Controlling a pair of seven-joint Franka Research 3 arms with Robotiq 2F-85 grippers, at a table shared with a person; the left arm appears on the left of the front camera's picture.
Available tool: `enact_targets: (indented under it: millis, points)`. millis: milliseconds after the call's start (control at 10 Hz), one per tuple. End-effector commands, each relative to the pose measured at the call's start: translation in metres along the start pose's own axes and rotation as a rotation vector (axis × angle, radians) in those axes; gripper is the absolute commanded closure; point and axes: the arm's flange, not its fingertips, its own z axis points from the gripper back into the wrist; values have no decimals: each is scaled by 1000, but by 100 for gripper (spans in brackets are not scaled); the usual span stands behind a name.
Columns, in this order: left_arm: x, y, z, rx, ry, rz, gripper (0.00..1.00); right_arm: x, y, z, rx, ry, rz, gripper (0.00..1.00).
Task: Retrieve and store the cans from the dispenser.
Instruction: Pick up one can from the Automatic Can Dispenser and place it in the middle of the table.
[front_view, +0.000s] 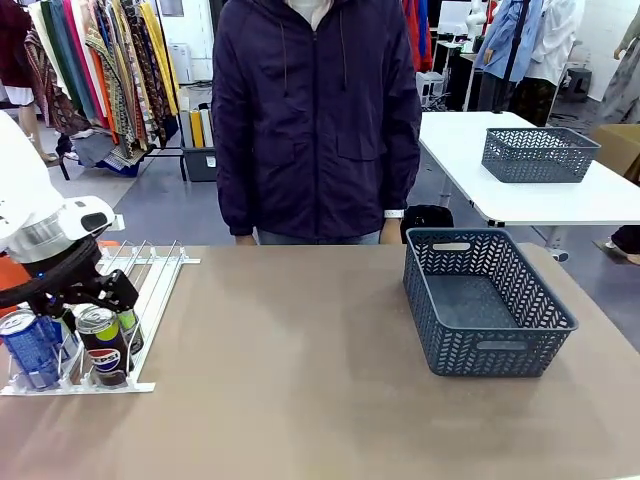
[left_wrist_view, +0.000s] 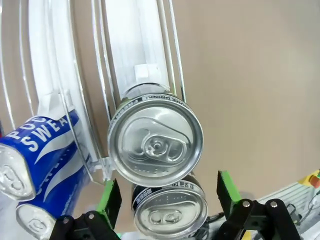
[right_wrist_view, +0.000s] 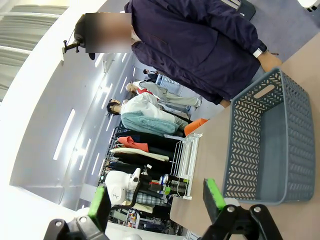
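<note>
At nine o'clock the left gripper (left_wrist_view: 167, 197) hung wide open, pads flanking black cans (left_wrist_view: 156, 145) at the rack (front_view: 155, 285) front; blue cans (left_wrist_view: 42, 150) were half cut off. The right gripper (right_wrist_view: 156, 197) gaped empty. The basket (front_view: 490, 300) sat at two o'clock.

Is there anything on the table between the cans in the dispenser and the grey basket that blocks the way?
Nothing visible does. The table between the dispenser and the basket is bare, and the basket is empty. The open left hand straddles the front black can.
</note>
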Motion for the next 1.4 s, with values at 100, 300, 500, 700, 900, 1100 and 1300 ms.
enact_targets:
  millis: [100,300,500,700,900,1100,1300]
  points:
    - [3,2,-2,-68,17,5,0,3,5,-1,26,-18,2,0]
    - [4,-1,-2,-54,17,4,0,3,5,-1,26,-18,2,0]
    - [4,0,-2,-28,15,13,0,3,5,-1,26,-18,2,0]
    - [3,0,-1,6,16,23,8,3,5,-1,26,-18,2,0]
    - [3,1,0,32,26,29,100,3,5,-1,26,-18,2,0]
    - [3,1,0,38,28,31,100,3,5,-1,26,-18,2,0]
    - [3,4,0,44,22,40,100,3,5,-1,26,-18,2,0]
